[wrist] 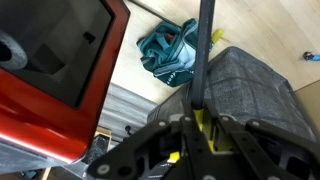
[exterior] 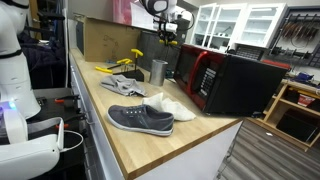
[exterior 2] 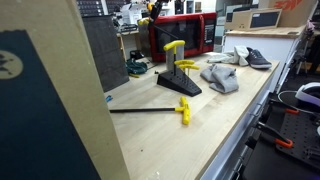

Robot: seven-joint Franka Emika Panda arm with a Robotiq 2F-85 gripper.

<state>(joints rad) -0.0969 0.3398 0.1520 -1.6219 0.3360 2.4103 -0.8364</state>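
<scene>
- Your gripper (wrist: 200, 128) is pressed together, pinching a dark rod (wrist: 203, 60); a yellow piece shows between the fingers.
- The dark rod runs straight out from the jaws, across the edge of a grey block (wrist: 250, 90).
- In an exterior view, you hang high above the back of the counter (exterior: 130, 145), just beside the red microwave (exterior: 225, 80).
- A teal cloth (wrist: 168, 55) lies below, between microwave and block.

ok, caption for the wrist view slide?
End effector shut on a black rod, beside a red microwave and above a teal cloth.
</scene>
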